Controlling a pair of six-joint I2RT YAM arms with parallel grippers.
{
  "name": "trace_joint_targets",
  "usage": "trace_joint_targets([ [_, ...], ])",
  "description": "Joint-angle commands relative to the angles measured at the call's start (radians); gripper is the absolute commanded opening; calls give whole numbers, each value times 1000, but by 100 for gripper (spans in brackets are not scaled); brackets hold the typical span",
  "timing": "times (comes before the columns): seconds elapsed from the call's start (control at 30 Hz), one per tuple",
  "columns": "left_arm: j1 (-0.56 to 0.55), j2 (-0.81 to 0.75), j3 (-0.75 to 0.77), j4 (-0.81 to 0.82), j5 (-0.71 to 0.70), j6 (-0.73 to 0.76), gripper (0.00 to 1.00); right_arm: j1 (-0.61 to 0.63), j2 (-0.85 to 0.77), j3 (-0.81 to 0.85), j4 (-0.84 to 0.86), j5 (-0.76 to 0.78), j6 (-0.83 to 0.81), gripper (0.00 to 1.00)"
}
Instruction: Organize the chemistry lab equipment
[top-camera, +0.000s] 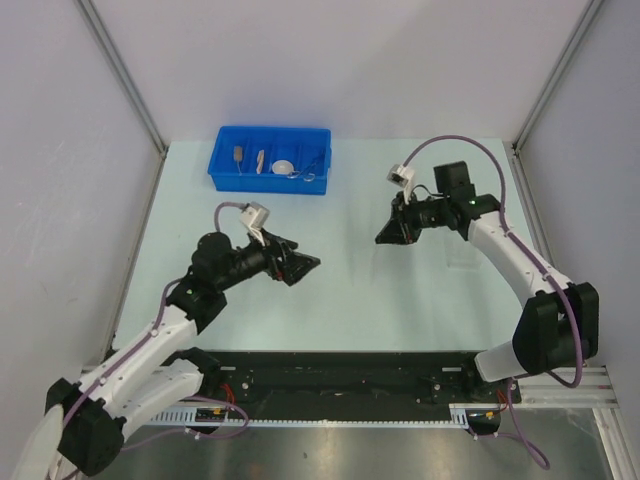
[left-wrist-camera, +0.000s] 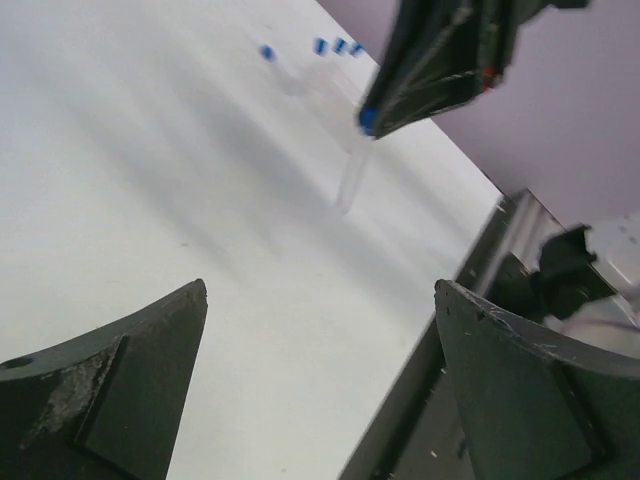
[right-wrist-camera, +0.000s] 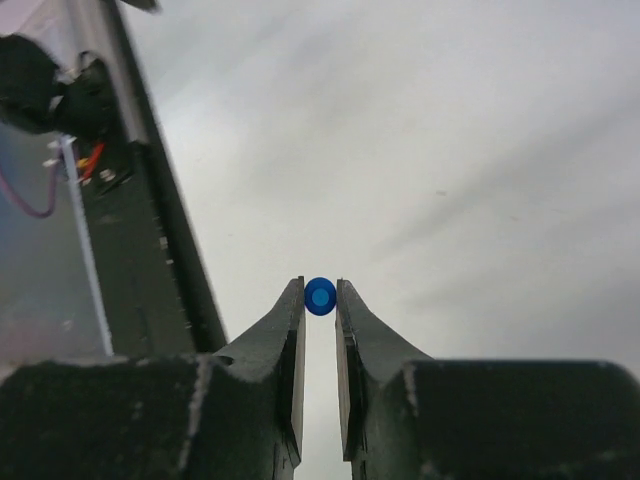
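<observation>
Left claw (top-camera: 300, 265): jaws spread wide and empty, on the near side of the blue bin (top-camera: 260, 183); arm held well above the table, wrist aimed right.
Right claw (top-camera: 392, 232): pinched on a clear tube (left-wrist-camera: 352, 180) at its blue cap (right-wrist-camera: 320, 296), near-right of the bin; forearm reaching left.
Bin: holds white dish (top-camera: 284, 167), wire tongs (top-camera: 312, 172), wooden-handled tools (top-camera: 240, 155).

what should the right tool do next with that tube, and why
Probably carry the tube toward the other blue-capped tubes behind it. The right tool is shut on its blue cap with the tube hanging above the table, and the left tool stands wide open, clear of it.
</observation>
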Motion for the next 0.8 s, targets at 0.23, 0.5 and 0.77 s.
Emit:
trace_joint_targets([
  [0.23, 196, -110, 61, -339, -139, 69, 100, -255, -108, 31, 13, 234, -104, 6],
  [0.5, 224, -85, 157, -466, -237, 129, 100, -434, -129, 31, 63, 301, -102, 6],
  [0.77, 227, -125, 216, -560, -369, 276, 100, -485, -131, 23, 120, 364, -108, 7],
])
